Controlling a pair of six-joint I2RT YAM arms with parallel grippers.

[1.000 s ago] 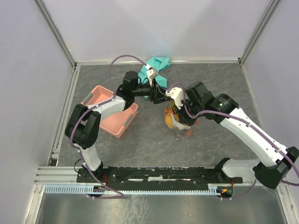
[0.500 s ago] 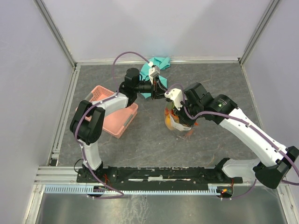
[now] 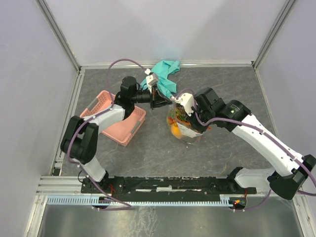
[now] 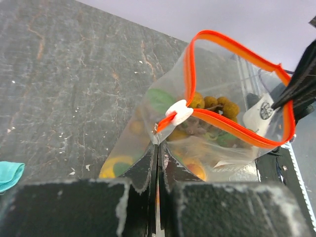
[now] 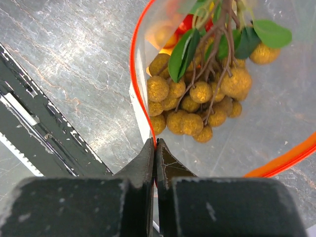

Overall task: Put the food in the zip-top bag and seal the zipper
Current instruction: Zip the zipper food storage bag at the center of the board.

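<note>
The zip-top bag (image 3: 181,126) stands in the middle of the table, held up between both grippers, its mouth gaping. The zipper (image 4: 237,48) forms an open orange loop, with a white slider (image 4: 178,111) at the end nearest my left gripper (image 4: 159,144). That gripper is shut on the bag's corner just below the slider. My right gripper (image 5: 156,144) is shut on the zipper strip (image 5: 134,74) at the opposite end. The food lies inside: brown berries (image 5: 197,98) with green leaves, yellow and orange fruits (image 4: 116,167), and small red pieces (image 5: 190,22).
A pink basket (image 3: 116,117) sits left of the bag, under the left arm. A teal cloth (image 3: 166,75) lies bunched at the back near the wall. Grey walls and a metal frame ring the table.
My left gripper has closed on the bag's corner, and the left arm has drawn back to the left. The bag has shifted slightly left. The right gripper has kept its hold.
</note>
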